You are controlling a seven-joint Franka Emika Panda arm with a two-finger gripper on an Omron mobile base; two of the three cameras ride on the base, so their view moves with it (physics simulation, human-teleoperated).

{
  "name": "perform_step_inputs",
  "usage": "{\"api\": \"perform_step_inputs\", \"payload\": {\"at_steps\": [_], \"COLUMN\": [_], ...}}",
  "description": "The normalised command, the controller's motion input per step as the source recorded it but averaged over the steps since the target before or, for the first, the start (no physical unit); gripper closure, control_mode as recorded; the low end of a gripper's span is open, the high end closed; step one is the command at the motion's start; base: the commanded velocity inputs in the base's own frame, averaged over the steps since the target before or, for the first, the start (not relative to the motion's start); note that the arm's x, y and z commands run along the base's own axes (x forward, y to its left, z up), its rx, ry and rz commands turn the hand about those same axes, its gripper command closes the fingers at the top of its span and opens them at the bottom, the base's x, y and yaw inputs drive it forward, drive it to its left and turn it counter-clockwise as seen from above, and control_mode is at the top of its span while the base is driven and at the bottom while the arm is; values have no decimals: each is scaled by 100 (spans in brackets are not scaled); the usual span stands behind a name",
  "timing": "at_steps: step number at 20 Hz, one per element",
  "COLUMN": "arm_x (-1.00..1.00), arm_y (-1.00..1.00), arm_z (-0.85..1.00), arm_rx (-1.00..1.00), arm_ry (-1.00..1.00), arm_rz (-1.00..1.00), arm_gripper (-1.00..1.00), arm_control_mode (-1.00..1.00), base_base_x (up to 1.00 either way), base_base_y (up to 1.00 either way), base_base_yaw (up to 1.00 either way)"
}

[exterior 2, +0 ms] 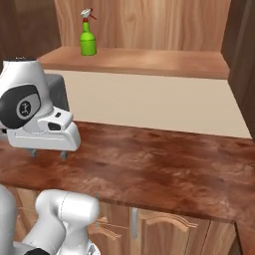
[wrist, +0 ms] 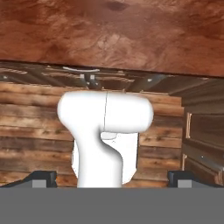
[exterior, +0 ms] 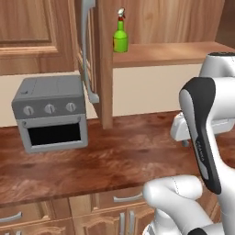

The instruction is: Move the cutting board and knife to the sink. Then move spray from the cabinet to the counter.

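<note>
A small bright-green spray bottle [exterior: 120, 38] with a red-and-white trigger head stands upright on the open brown wood wall cabinet's [exterior: 174, 53] shelf, far left, above the dark reddish-brown wood-grain counter [exterior: 114, 158].

Likely a home kitchen: wood cabinet [exterior: 87, 50], counter [exterior: 114, 160], grey toaster oven [exterior: 49, 112].

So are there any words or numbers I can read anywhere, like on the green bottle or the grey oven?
Nothing can be read for sure.
White robot arm's dark side panel: small grey lettering, too blurred to read.
Small bright-green spray bottle with red-and-white trigger: no readable label.
Grey toaster oven with three round knobs: small marks by the knobs, too tiny to read.
</note>
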Motion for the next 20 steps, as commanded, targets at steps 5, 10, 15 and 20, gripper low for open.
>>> {"api": "perform_step_inputs", "payload": {"at_steps": [5, 10, 15, 20], "arm_x": [0, 0, 0, 2], "arm_y": [0, 0, 0, 0], "arm_z": [0, 0, 0, 32], "arm_rx": [0, 0, 0, 0], "arm_ry": [0, 0, 0, -15], "arm_rz": [0, 0, 0, 0], "arm_gripper": [-100, -100, -100, -100], "arm_control_mode": [100, 100, 100, -100], "base_base_x": [48, 35, 20, 0], "base_base_y": [38, 37, 11, 0], "base_base_yaw": [0, 0, 0, 0]}}
